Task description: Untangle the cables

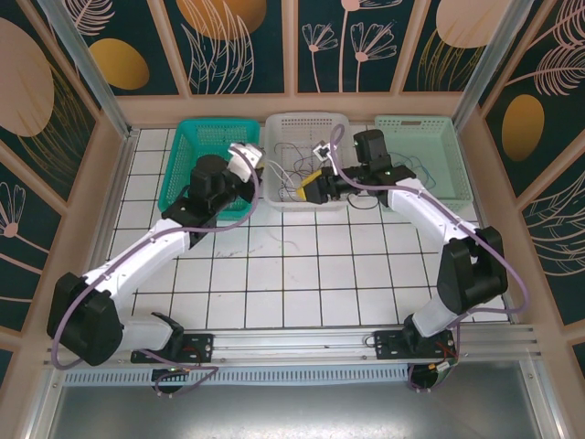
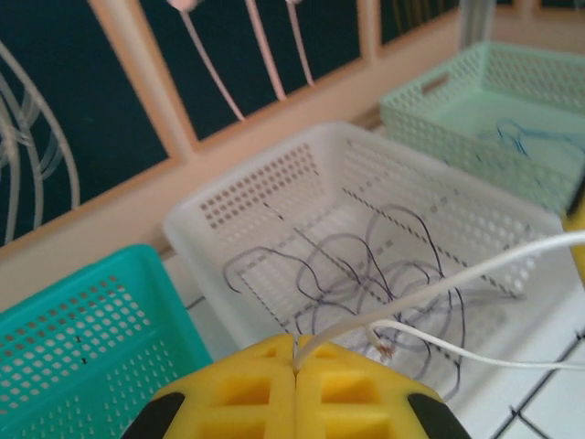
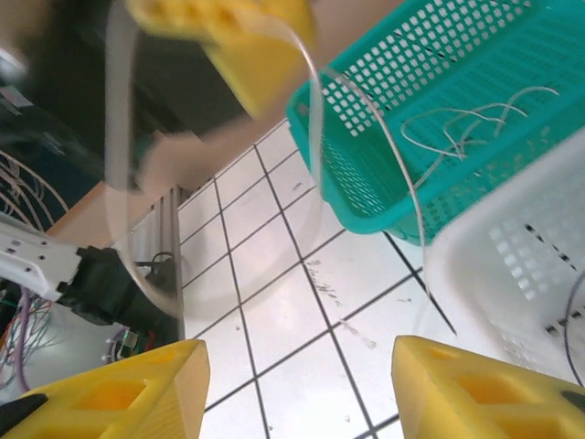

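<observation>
My left gripper (image 2: 297, 361) is shut on a pale white cable (image 2: 457, 279), which runs off to the right above the white basket (image 2: 274, 174). Inside that basket lie loose loops of dark purple cables (image 2: 366, 265). From above, the left gripper (image 1: 249, 157) hangs between the teal and white baskets. The right gripper (image 1: 309, 187) sits at the white basket's front edge. In the right wrist view, my right gripper (image 3: 297, 384) stands open over bare tiles with nothing between its jaws. The white cable (image 3: 313, 119) arcs down from the left gripper's yellow fingers (image 3: 247, 55).
A teal basket (image 3: 366, 174) at the back left holds several pale cables (image 3: 457, 119). A pale green basket (image 2: 439, 119) at the back right holds a blue cable (image 2: 521, 137). Wooden walls close in the tiled table (image 1: 292, 274) on three sides.
</observation>
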Tool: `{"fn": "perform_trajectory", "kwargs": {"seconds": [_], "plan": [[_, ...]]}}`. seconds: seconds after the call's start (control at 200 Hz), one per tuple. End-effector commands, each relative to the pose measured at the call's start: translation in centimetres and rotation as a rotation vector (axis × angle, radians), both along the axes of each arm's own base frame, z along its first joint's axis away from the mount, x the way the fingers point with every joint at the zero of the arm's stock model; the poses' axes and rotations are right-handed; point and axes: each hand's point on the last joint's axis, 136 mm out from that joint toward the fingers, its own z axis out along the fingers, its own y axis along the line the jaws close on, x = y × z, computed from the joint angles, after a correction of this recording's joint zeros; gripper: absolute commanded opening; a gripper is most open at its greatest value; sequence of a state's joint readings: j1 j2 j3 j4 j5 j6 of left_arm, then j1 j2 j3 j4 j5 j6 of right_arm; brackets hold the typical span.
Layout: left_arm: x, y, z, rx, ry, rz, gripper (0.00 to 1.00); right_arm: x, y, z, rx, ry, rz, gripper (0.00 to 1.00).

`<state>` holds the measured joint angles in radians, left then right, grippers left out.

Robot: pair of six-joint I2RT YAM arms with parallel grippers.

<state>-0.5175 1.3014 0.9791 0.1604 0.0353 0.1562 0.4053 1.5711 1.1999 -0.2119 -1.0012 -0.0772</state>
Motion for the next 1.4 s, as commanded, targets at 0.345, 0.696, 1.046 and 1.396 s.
{"fn": "perform_trajectory", "kwargs": {"seconds": [0.345, 0.696, 1.046, 1.396], "plan": [[1.9, 11.0, 9.7, -0.265, -0.144, 0.479, 0.0, 0.6, -0.8, 0.8, 0.048, -0.041, -0.112, 0.59], [6.6, 14.8, 8.2, -0.257, -0.111, 0.552, 0.0, 0.1, -1.3, -0.1, 0.035, -0.031, -0.137, 0.59], [9.6, 15.7, -6.2, -0.172, 0.226, 0.647, 0.0, 0.6, -3.2, -2.4, -0.058, -0.031, -0.261, 0.62], [10.2, 16.9, -14.5, -0.174, 0.464, 0.747, 0.52, 3.5, -12.8, -2.4, -0.137, -0.179, -0.757, 0.77]]}}
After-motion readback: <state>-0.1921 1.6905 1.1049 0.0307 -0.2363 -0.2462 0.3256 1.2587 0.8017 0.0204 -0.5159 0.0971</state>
